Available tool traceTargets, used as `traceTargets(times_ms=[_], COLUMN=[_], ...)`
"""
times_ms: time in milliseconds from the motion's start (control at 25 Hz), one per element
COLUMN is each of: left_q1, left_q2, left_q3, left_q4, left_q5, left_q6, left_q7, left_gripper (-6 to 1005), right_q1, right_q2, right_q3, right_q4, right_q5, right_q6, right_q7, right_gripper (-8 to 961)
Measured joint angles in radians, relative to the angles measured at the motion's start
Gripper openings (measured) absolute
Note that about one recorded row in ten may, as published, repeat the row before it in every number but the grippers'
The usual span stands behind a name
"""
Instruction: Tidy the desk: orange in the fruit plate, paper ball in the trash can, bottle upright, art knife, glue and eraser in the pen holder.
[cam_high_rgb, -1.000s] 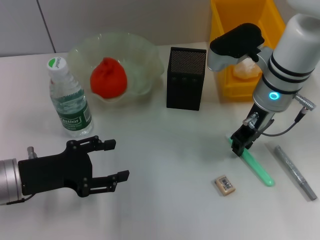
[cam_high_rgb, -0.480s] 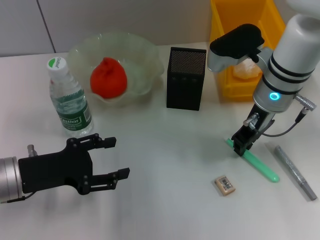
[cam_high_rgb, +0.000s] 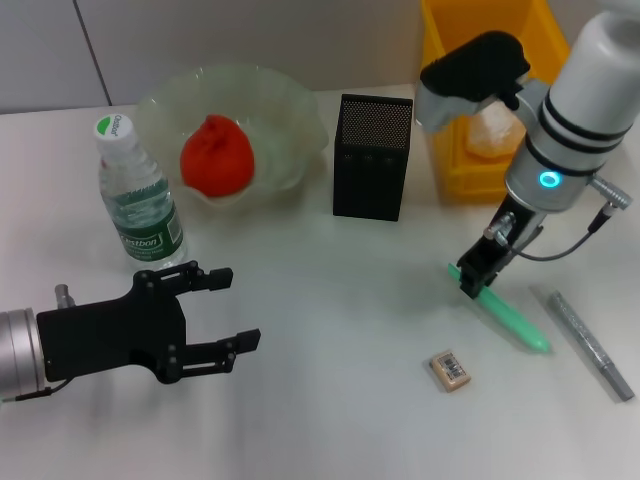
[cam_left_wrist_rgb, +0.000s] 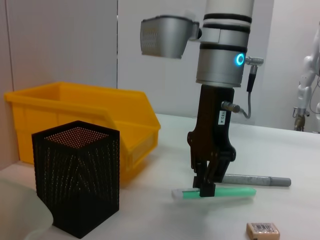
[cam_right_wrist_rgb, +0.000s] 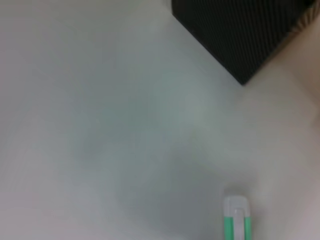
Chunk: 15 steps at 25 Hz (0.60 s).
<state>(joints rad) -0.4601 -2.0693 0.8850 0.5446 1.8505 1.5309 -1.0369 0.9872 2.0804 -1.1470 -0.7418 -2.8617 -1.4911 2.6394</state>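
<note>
My right gripper is shut on one end of the green art knife, which hangs nearly level just above the table in the left wrist view. Beside it lie the grey glue stick and the tan eraser. The black mesh pen holder stands left of the yellow trash can, where the paper ball shows behind my arm. The orange sits in the fruit plate. The bottle stands upright. My left gripper is open at the near left.
The pen holder and the trash can stand close together at the back. The eraser and glue stick lie near the held knife. Bare table stretches between my two grippers.
My right gripper has risen a little and drawn the art knife toward the pen holder, away from the glue stick. The left gripper has hardly moved.
</note>
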Motion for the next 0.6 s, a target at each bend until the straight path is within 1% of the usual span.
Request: traceTargets(times_ms=[80, 320, 400, 480, 560, 600], left_q1=[0.0, -0.001, -0.002, -0.002, -0.002, -0.002], left_q2=[0.0, 0.001, 0.001, 0.001, 0.002, 0.002], left_q3=[0.0, 0.0, 0.0, 0.0, 0.0, 0.0], left_q4=[0.0, 0.0, 0.0, 0.0, 0.0, 0.0], left_q5=[-0.001, -0.006, -0.009, -0.014, -0.015, -0.015], left_q6=[0.0, 0.0, 0.0, 0.0, 0.0, 0.0], left_q7=[0.0, -0.003, -0.003, -0.003, -0.003, -0.003], left_gripper=[802, 802, 802, 802, 802, 802], right_q1=[-0.006, -0.063, -0.096, -0.107, -0.134, -0.155], right_q2=[-0.001, -0.005, -0.009, -0.01, -0.011, -0.011], right_q3=[0.001, 0.012, 0.038, 0.048, 0.072, 0.09], right_q4=[-0.02, -0.195, -0.258, -0.273, -0.301, -0.321], right_q5=[0.018, 0.08, 0.139, 0.164, 0.222, 0.276], right_q6=[-0.013, -0.077, -0.095, -0.096, -0.098, -0.096], right_q7=[-0.007, -0.045, -0.1, -0.124, -0.18, -0.23], right_gripper=[164, 164, 164, 164, 163, 163])
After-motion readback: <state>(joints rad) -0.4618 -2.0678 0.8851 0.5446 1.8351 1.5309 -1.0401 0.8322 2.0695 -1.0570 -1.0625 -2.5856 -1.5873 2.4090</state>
